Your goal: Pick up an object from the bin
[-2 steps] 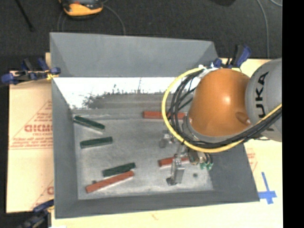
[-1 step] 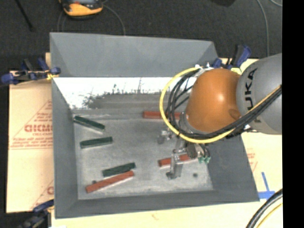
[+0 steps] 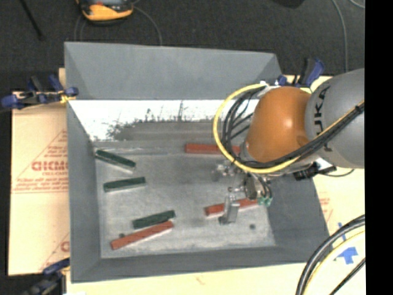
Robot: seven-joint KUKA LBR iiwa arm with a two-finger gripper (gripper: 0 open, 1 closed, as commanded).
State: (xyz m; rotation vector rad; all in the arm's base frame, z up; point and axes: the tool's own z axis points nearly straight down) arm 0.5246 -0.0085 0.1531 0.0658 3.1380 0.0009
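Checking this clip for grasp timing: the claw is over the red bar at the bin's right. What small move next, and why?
Probably clamp on the red bar: the claw sits across its middle, seemingly low, and the bar lies alone on the bin floor.

Beyond the gripper, toward the back wall, lies a short red bar. Left of the gripper a near green bar lies just beside a long red bar. Farther left are a middle green bar and a far green bar.
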